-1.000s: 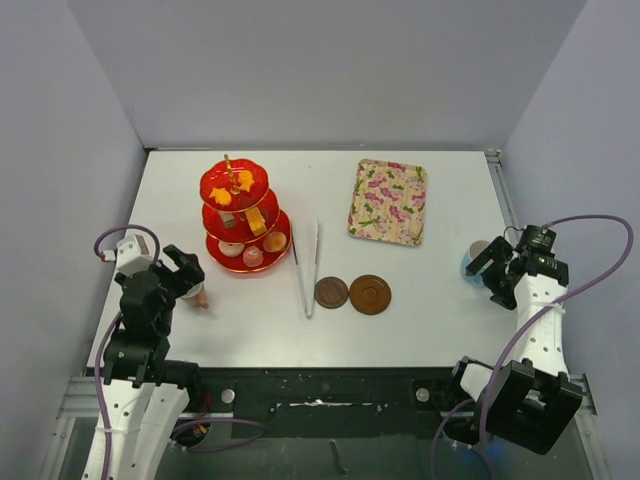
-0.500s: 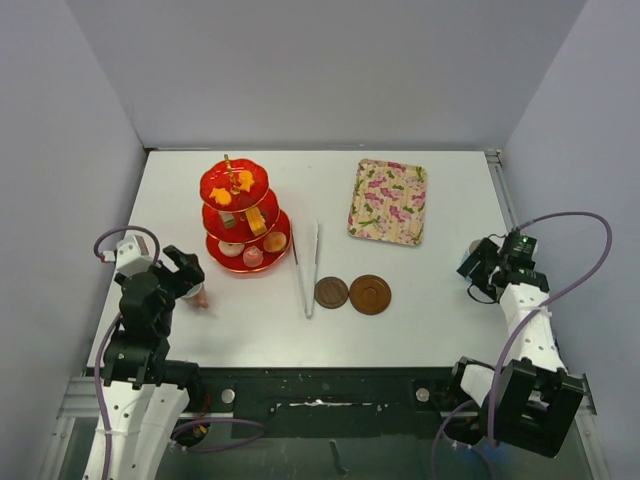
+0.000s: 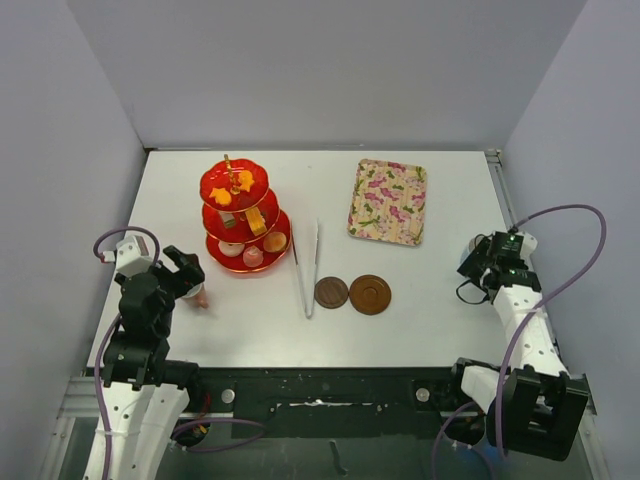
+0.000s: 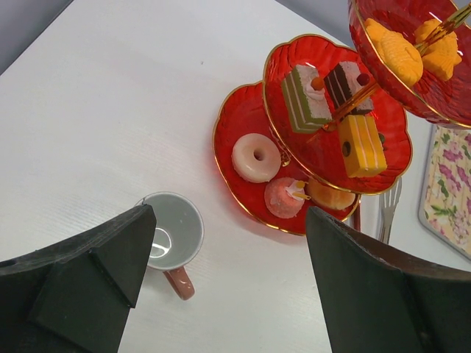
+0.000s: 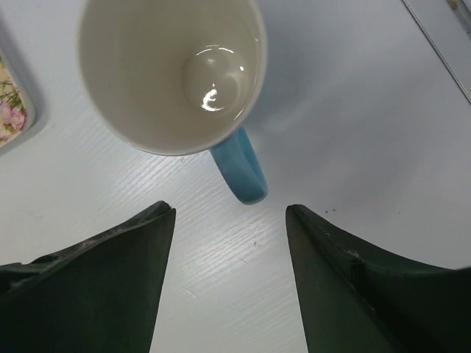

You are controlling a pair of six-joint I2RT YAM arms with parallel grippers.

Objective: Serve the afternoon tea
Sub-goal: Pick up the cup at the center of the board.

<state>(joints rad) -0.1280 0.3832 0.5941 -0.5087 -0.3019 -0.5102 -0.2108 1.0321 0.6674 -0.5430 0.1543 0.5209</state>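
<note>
The red three-tier stand (image 3: 241, 215) holds small cakes (image 4: 255, 157) on its tiers (image 4: 243, 118). Two brown saucers (image 3: 331, 292) (image 3: 370, 294) lie mid-table. A pink cup (image 4: 171, 232) stands upright by my left gripper's left finger (image 4: 96, 272), handle toward me; the left gripper (image 4: 229, 213) is open and empty, and sits at the left side (image 3: 188, 275) of the top view. The light-blue cup (image 5: 169, 73) stands just ahead of my open right gripper (image 5: 229, 209), with its handle (image 5: 241, 173) pointing at the gap. From above, the right gripper (image 3: 474, 262) mostly hides that cup.
White tongs (image 3: 308, 265) lie between the stand and the saucers. A floral rectangular tray (image 3: 388, 200) rests at the back right, its corner (image 5: 11, 103) left of the blue cup. Grey walls enclose the table (image 3: 430, 310) on three sides.
My right gripper has moved in over the light-blue cup, now covering it from above, and its jaws have narrowed. The left arm and the pink cup have not moved.
</note>
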